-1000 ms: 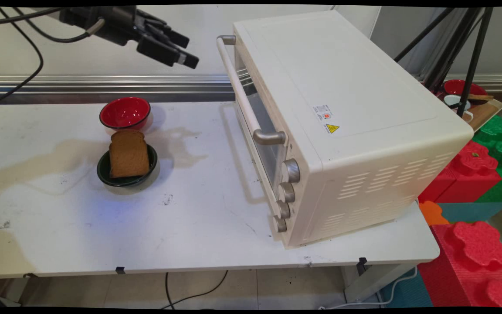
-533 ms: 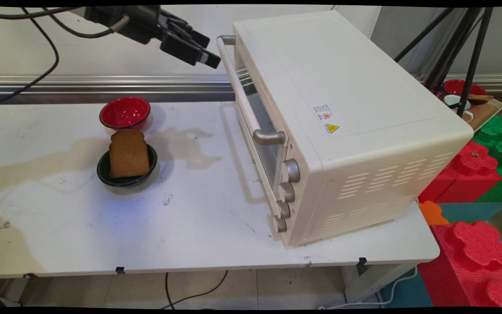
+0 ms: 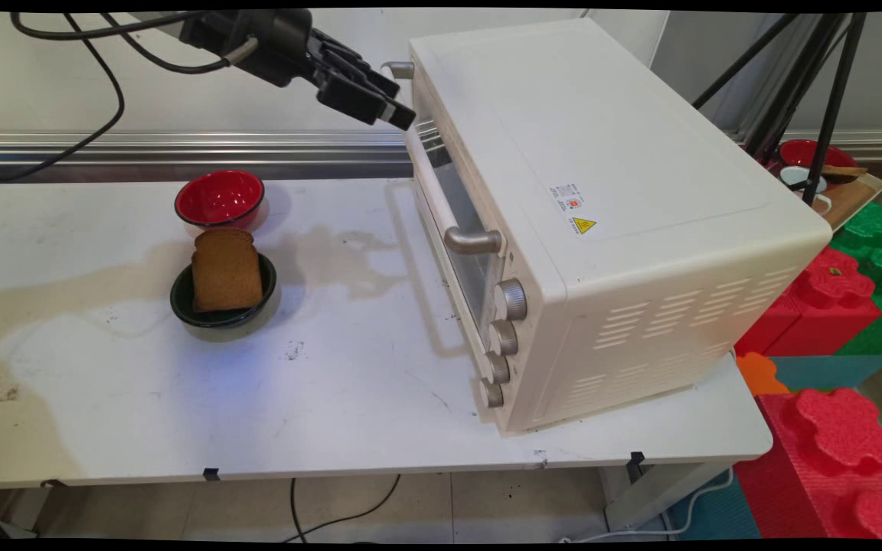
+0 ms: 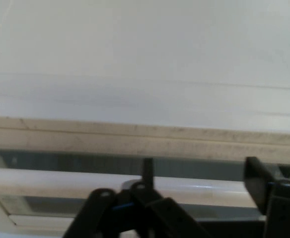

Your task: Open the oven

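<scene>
Here the black gripper (image 3: 391, 103) is reaching in from the upper left of the frame, its fingers spread apart around the far end of the oven handle (image 3: 441, 207), gripping nothing; in the hand view the pale bar (image 4: 60, 181) is running crosswise between the two fingertips (image 4: 256, 176). The cream toaster oven (image 3: 602, 207) is filling the centre and right of the white table (image 3: 334, 428). Left of centre, a slice of brown bread (image 3: 227, 269) is sitting in a dark green bowl (image 3: 215, 315), with a red bowl (image 3: 220, 198) just above it.
</scene>
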Available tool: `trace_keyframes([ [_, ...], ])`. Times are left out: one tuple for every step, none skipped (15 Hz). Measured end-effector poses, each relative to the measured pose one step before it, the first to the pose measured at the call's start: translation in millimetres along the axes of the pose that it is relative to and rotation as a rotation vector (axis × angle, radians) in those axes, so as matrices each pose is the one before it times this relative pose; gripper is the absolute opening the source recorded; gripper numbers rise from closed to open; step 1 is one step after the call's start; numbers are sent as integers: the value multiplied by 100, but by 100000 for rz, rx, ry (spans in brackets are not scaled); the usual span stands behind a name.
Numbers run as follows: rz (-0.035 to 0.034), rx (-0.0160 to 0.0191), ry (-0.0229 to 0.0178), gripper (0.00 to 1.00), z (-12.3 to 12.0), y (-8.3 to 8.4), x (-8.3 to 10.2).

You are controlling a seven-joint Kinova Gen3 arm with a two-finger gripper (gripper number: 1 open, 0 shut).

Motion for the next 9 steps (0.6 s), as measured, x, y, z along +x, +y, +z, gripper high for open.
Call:
trace_keyframes([
  [-28,-61,-145,0,198,62,75],
  [-271,-118,-372,0,286,61,60],
  [-262,-56,-190,0,180,31,31],
  [-280,-5,-226,0,178,7,20],
  [-408,35,-221,0,261,-3,32],
  [-260,-15,-199,0,262,-2,47],
  [-274,-34,-218,0,340,-10,61],
  [-252,-41,-241,0,356,-8,54],
  [-291,-66,-325,0,441,-21,44],
])
